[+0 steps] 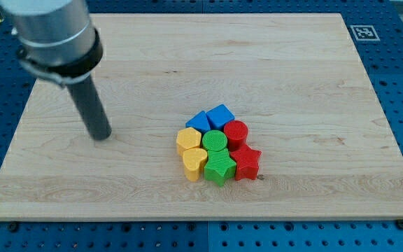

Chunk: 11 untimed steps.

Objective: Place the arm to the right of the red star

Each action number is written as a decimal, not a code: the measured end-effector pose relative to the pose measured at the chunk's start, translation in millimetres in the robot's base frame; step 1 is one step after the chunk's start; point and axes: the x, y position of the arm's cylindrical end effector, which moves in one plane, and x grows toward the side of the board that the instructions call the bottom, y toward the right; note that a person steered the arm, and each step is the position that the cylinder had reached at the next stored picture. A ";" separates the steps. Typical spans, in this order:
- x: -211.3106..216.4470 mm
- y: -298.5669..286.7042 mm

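Observation:
The red star (245,162) lies at the lower right of a tight cluster of blocks near the board's middle. A red cylinder (236,131) sits just above it and a green star (220,168) touches its left side. My tip (101,135) rests on the board far to the view's left of the cluster, well apart from every block. The rod rises from the tip toward the view's top left.
The cluster also holds a green cylinder (215,141), a yellow hexagon (188,141), a yellow heart (194,162) and two blue blocks (220,115), (199,121). The wooden board (313,84) lies on a blue pegboard. A marker tag (362,32) sits at the board's top right corner.

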 end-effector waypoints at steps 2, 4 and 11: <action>94.2 63.4; 103.9 174.8; 33.0 280.8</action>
